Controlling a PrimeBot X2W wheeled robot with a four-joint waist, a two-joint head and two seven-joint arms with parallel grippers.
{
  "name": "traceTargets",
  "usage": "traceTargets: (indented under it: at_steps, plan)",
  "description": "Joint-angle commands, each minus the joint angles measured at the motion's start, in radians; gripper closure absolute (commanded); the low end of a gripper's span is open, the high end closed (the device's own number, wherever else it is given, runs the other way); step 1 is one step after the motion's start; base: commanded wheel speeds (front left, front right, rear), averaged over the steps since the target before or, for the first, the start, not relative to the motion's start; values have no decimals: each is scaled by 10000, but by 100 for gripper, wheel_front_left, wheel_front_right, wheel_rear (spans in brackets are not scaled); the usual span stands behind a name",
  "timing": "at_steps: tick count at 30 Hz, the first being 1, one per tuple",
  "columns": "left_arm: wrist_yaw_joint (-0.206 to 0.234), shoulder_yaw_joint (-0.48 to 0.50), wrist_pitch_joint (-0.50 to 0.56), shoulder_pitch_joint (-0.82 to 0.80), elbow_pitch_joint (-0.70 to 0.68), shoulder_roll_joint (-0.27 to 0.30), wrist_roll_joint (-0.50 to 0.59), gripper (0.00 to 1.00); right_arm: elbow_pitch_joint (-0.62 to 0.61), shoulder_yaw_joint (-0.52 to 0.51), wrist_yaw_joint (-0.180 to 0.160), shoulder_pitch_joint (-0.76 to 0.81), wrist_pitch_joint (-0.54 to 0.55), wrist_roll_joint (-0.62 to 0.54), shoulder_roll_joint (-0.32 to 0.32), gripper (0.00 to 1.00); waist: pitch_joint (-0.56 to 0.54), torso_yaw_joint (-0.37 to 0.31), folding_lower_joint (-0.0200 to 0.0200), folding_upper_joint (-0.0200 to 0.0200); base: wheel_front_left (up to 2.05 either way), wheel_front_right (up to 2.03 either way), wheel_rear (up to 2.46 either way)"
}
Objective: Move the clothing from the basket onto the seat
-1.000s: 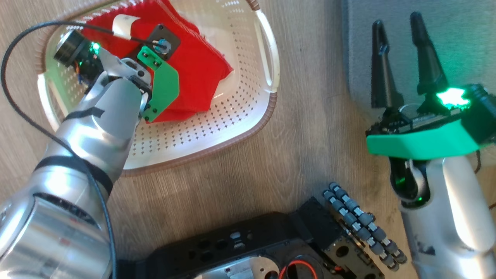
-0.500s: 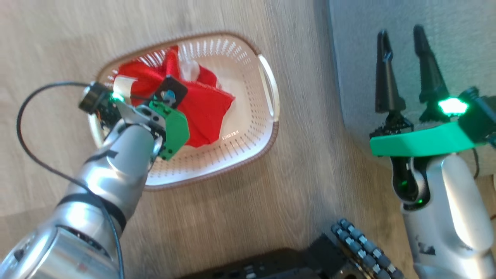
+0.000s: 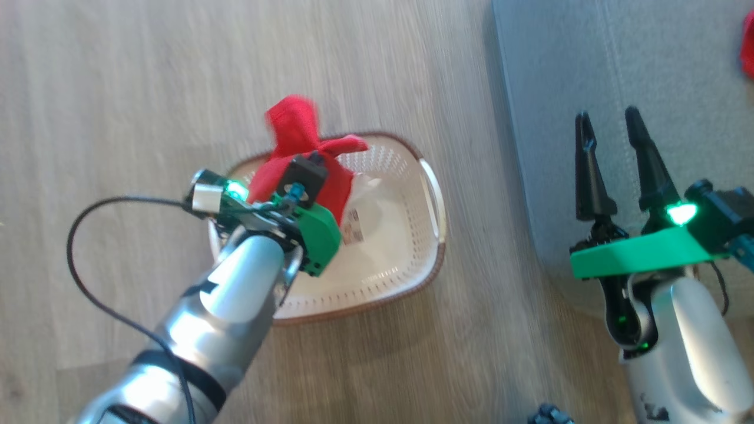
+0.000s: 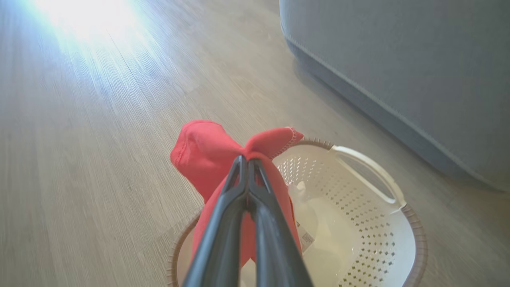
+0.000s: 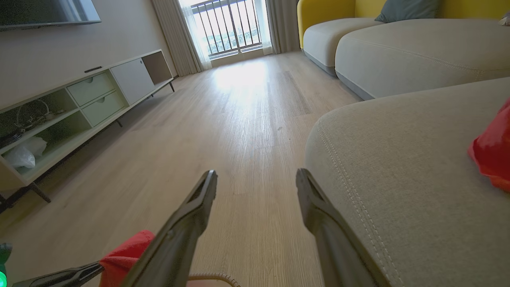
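- Where the bright red soft fabric garment (image 4: 203,151) is pinched, its bunched top and a stitched hem flap stand beyond the fingertips. The rest hangs below them, over the small cream-white perforated plastic basket with a brown woven-look rim (image 3: 377,303). Whether the lowest fold touches the basket's bottom cannot be told.
- Left gripper (image 4: 244,159): two long dark fingers pressed together on the red cloth, with no gap showing between them.
- Basket bottom: a printed label (image 3: 353,227) shows beside the hanging cloth.
- Deciding relation: the large grey upholstered seat cushion with a line of pale stitching (image 3: 589,59) lies to the robot's right of the held garment, across a strip of pale wood-look floor (image 3: 118,88). By the left wrist view, its side rises above the basket rim. The carry is therefore judged to run rightward and up over the rounded edge.
- Right gripper (image 3: 607,115): fingers spread and holding nothing, poised over the seat's near edge. It is the nearer arm to the seat, but the cloth is in the left, so the left arm would have to reach across.
- Farther right on the seat lies a second red garment (image 5: 492,159).
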Motion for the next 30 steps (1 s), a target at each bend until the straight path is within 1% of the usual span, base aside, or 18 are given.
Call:
traceTargets:
  at_steps: [1, 6, 11, 15, 16, 25, 30]
  plan:
    - [86, 379, -131, 249, -710, 170, 119, 100, -231, 155, 69, 241, 6, 100, -120, 0, -773, 398, 1, -1, 0, 0, 0]
    - [171, 1120, -132, 1058, -2533, 303, 458, 100, -47, 253, 69, 549, 6, 148, -177, 0, -1585, 604, 1, -1, 0, 0, 0]
    - [179, 2019, -132, 1831, -4186, 307, 763, 100, 87, 334, 69, 808, 6, 173, -176, 0, -2301, 740, 1, -1, 0, 0, 0]
    - [103, 2650, -133, 2296, -5435, 270, 1049, 100, 92, 403, 69, 984, 6, 194, -145, 0, -2716, 814, 1, -1, 0, 0, 0]
    - [103, 2650, -133, 2296, -5435, 270, 1049, 100, 92, 403, 69, 984, 6, 194, -145, 0, -2716, 814, 1, -1, 0, 0, 0]
    - [-203, 3911, -133, 3078, -7999, 170, 1427, 100, 135, 454, 69, 1223, 6, 166, -79, 0, -3325, 900, 1, -1, 0, 0, 0]
    - [-255, 4528, -133, 3286, -9295, 137, 1498, 100, 130, 378, 69, 1371, 6, 141, -34, 0, -3490, 982, 1, -1, 0, 0, 0]
